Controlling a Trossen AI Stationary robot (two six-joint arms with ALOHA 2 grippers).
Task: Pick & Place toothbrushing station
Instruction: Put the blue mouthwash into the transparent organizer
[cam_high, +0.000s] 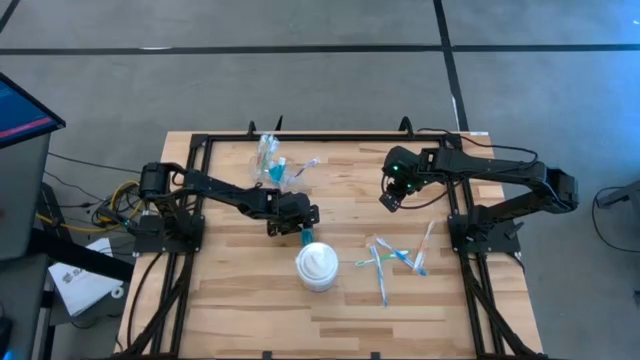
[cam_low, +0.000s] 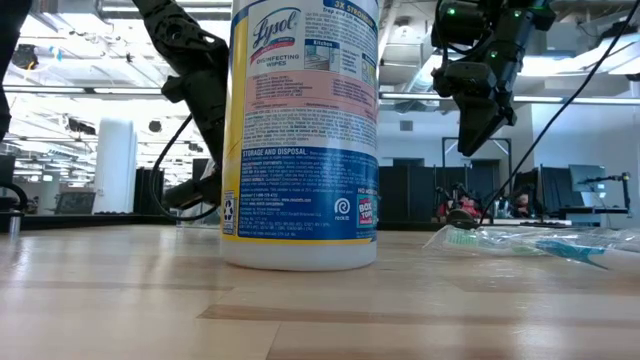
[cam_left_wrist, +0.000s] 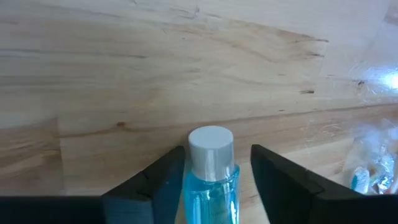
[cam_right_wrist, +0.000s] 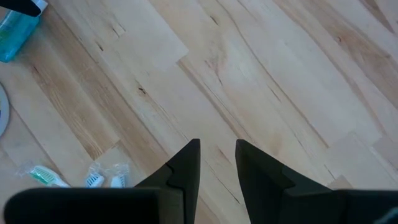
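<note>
Butcher-block table fills my overhead feed. My left gripper (cam_high: 303, 231) is closing around a small blue white-capped tube (cam_left_wrist: 210, 177), just behind the white wipes tub (cam_high: 318, 267) at mid-table. My right gripper (cam_high: 391, 198) hangs above bare wood with its fingers nearly together, holding nothing. Wrapped toothbrushes (cam_high: 388, 260) lie scattered right of the tub; small items in clear plastic (cam_high: 270, 160) sit near the far edge.

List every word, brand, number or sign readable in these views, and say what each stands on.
"Lysol", on the tall white cylindrical wipes canister.
"DISINFECTING WIPES", same canister, under the brand.
"STORAGE AND DISPOSAL", heading on its side label.
"BOX TOPS", small badge near its base.
Its remaining fine print is too small to read.
The small clear bottle of blue liquid between the left gripper's fingers shows no readable text.
</note>
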